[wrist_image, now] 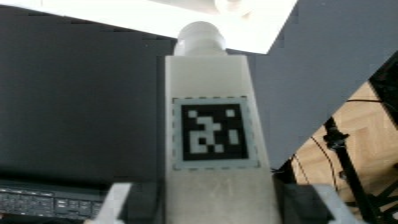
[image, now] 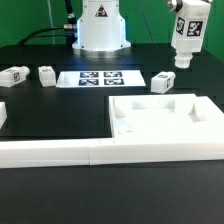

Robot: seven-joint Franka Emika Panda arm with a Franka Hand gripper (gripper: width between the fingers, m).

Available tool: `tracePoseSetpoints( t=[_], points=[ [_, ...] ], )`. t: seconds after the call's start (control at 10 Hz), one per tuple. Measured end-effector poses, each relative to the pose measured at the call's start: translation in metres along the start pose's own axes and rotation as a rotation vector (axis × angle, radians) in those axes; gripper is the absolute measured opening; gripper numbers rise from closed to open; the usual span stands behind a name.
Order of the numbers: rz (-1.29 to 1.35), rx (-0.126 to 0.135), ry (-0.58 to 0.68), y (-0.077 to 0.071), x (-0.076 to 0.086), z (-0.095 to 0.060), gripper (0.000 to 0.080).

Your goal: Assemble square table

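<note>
While the jaws are clamped on 1 white leg of the square table, that held leg hangs in the air above the far corner of the black desk on the exterior view's right, roughly upright, with its tag toward the camera and its narrower end pointing down, clear of everything beneath it. Seen from the wrist view, the held leg runs lengthwise between the jaws, with its tag facing the lens and its rounded tip pointing away. The white tabletop slab lies flat by the near corner on the exterior view's right, just behind the long border bar that runs along the near edge; whether the 2 touch cannot be told. The marker board lies toward the far edge, in front of the white robot base. Lying on their sides are 3 loose legs: the outer leg and the inner leg toward the far corner on the exterior view's left, and the third leg between the marker board and the slab.
</note>
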State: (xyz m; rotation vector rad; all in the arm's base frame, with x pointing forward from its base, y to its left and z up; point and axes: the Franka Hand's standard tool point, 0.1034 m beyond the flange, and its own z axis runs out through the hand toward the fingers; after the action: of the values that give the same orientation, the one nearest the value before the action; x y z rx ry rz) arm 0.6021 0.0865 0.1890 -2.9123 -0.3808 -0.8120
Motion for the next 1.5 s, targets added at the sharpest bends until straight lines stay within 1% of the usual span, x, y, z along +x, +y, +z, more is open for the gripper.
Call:
tracePoseSetpoints(
  t=[0.1, 0.2, 0.3, 0.4, 0.5, 0.6, 0.9, 1.0, 1.1, 1.2, 1.4, 1.5],
  points=[
    [0.003, 0.017, -0.017, -0.007, -0.011, 0.017, 0.0295],
    [0.010, 0.037, -0.029, -0.013, -0.012, 0.033, 0.0295],
    [0.021, 0.052, -0.021, -0.018, -0.006, 0.049, 0.0295],
    [0.027, 0.059, -0.007, -0.022, -0.003, 0.062, 0.0295],
    [0.036, 0.064, -0.007, -0.024, -0.002, 0.068, 0.0295],
    [0.036, 0.067, -0.007, -0.028, -0.002, 0.068, 0.0295],
    [0.028, 0.061, -0.004, -0.024, -0.003, 0.069, 0.0295],
    [0.017, 0.048, 0.014, -0.015, -0.007, 0.071, 0.0295],
    [0.028, 0.045, 0.012, -0.009, -0.009, 0.074, 0.0295],
    [0.033, 0.044, 0.011, -0.007, -0.011, 0.077, 0.0295],
    [0.037, 0.047, 0.004, -0.008, -0.014, 0.080, 0.0295],
    [0.034, 0.050, 0.002, -0.011, -0.015, 0.081, 0.0295]
  ],
)
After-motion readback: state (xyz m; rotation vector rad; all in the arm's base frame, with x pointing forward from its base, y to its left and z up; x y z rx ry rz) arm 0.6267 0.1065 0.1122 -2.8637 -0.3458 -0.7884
